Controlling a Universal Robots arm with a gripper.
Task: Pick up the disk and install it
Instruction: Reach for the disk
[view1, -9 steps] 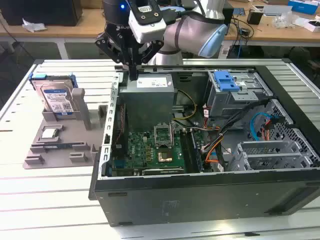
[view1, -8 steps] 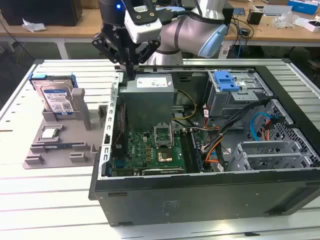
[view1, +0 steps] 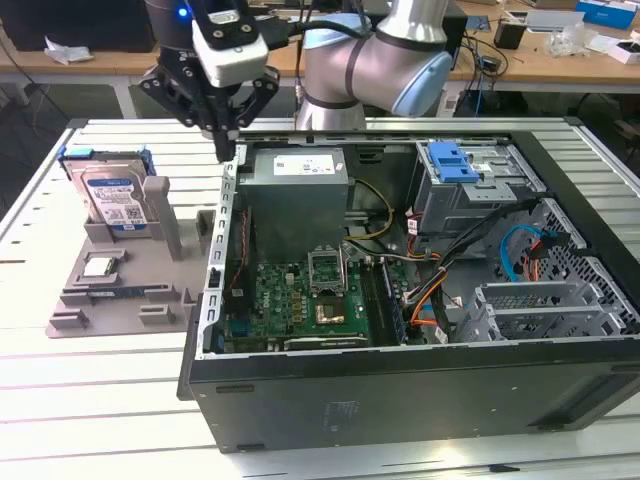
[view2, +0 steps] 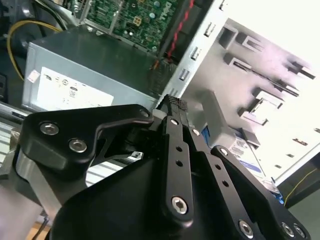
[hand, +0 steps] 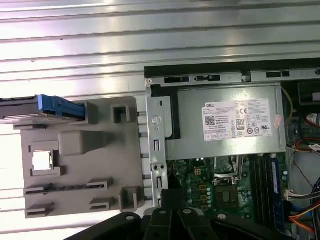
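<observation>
The disk (view1: 114, 198) is a silver hard drive with a blue-and-white label in a blue carrier. It stands tilted at the back of a grey holder tray (view1: 120, 295) on the exterior view's left. The first wrist view shows the disk (hand: 22, 111) edge-on, and part of its label (view2: 246, 150) appears in the second wrist view. My gripper (view1: 228, 148) hangs over the back left corner of the open computer case, to the right of the disk and apart from it. Its fingers (view2: 173, 103) are shut together with nothing between them.
The open case holds a grey power supply (view1: 296, 190), a green motherboard (view1: 300, 300), cables, and a metal drive cage topped by a bare blue bracket (view1: 455, 160). A small square chip (view1: 100, 265) lies in the tray. The slatted metal table (view1: 100, 400) surrounds the case.
</observation>
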